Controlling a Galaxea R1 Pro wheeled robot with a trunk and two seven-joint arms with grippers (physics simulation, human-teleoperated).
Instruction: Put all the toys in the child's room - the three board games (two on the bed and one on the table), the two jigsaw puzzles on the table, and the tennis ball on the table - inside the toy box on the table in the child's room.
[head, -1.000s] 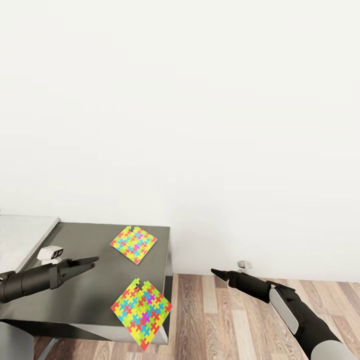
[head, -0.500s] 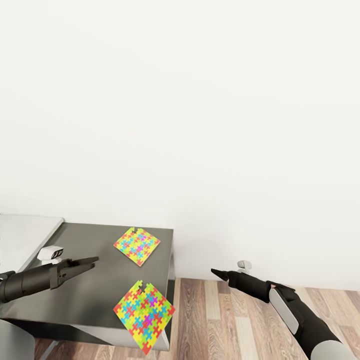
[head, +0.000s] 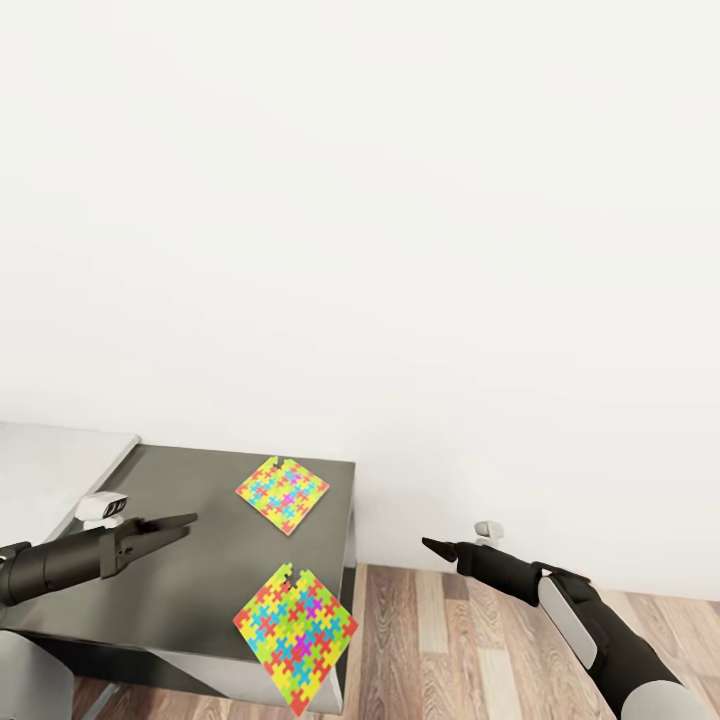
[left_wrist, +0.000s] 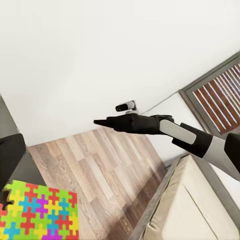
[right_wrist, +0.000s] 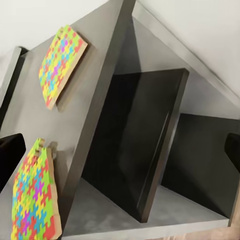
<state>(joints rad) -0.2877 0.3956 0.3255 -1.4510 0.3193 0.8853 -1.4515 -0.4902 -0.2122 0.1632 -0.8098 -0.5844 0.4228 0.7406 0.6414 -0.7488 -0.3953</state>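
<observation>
Puzzles (head: 282, 493) (head: 296, 626) lie flat on the dark table (head: 180, 580), apart.

open air over table (head: 180, 590) (puzzles (head: 282, 494) lie flat).

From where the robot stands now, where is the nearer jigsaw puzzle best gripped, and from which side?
Probably by the corner of the nearer jigsaw puzzle that juts past the table's front edge. It is thin and lies flat, so a top pinch finds little; the overhang lets fingers close above and below. The left tool hovers nearest and would come in from the front.
</observation>
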